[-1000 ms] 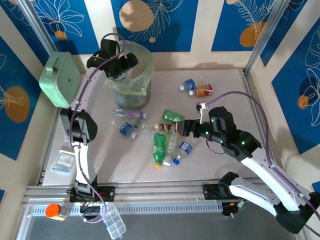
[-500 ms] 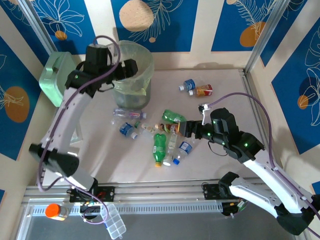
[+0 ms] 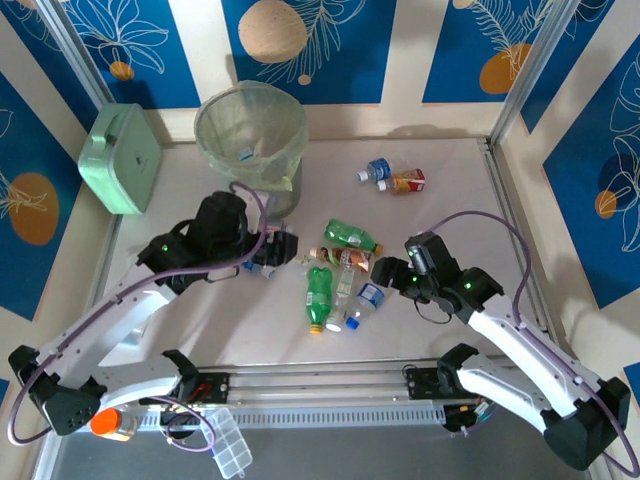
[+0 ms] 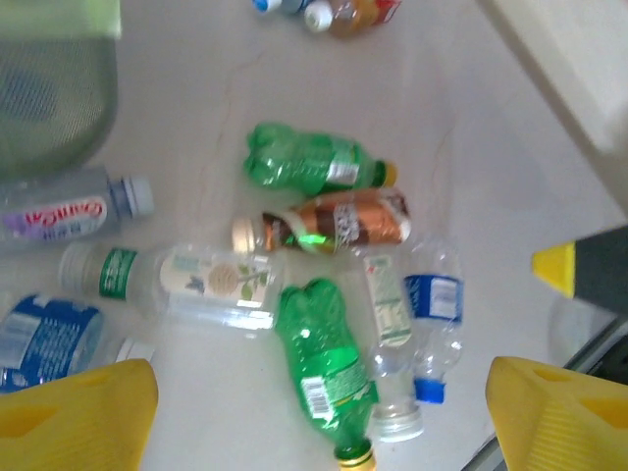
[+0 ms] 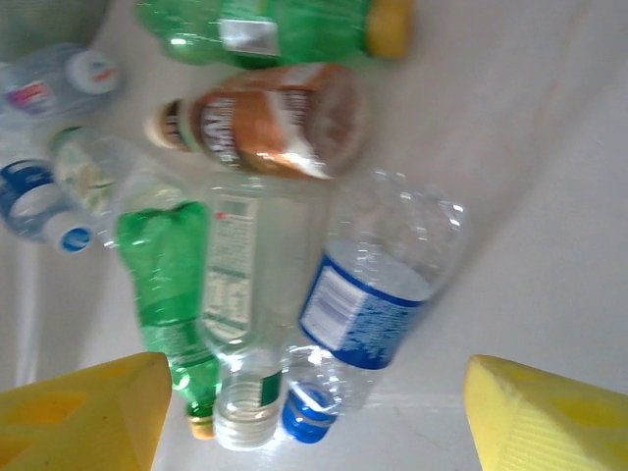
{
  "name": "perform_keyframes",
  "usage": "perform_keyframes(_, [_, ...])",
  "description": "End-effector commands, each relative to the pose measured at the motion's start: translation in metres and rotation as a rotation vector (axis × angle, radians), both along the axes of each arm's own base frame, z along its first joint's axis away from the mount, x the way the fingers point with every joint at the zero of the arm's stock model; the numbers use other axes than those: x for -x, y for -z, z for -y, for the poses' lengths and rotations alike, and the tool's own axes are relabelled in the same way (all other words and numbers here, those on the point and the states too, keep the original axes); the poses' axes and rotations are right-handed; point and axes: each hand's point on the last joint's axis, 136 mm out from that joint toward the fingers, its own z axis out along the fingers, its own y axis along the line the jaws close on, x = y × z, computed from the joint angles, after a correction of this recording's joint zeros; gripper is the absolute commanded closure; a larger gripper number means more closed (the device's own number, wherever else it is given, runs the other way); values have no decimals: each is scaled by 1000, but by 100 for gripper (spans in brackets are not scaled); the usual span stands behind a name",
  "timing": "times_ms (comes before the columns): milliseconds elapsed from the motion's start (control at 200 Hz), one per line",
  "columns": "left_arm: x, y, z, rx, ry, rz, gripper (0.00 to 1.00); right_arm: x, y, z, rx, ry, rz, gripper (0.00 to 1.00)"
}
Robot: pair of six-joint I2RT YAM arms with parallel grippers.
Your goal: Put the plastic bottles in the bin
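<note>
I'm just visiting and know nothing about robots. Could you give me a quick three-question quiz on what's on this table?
1. True or false: the bin lies tipped on its side.
2. In the right wrist view, the topmost green bottle has a cap that is: A) blue, B) yellow, C) red.
3. How many bottles lie in the small separate group right of the bin?
Key: 1 false; 2 B; 3 two.

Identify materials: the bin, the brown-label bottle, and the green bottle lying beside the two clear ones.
Bin: probably fine grey wire mesh; light passes through the wall, and a thin crinkled pale-green film liner folds over the rim. Brown-label bottle: looks like clear plastic under a glossy printed sleeve. Green bottle: tinted see-through plastic, shiny; the dented body suggests thin walls.
</note>
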Motion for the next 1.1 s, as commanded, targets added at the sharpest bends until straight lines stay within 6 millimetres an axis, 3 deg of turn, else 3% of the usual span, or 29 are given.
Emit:
perform_keyframes(0, [10,11,-6,30,-17,1,14,6,19,6,-19,78,-108,21])
perform_keyframes(150, [26,33,-6,94,-2,-38,14,-2,31,-6,-50,57,-148,20])
perform_keyframes(370, [33,61,-7,137,-23,-83,15,-8,56,-17,-26,68,-271,20])
perform_keyframes(545, [36,63,-14,120,-43,-78,15,-12,68,-16,-8,104,-297,21])
perform_keyframes(790, [38,67,-15,113,-37,-85,15,-19,87,-29,-21,64,-336,22])
perform_keyframes(1095, [39,64,-14,109,-25,-90,15,-20,102,-22,11,85,-357,30])
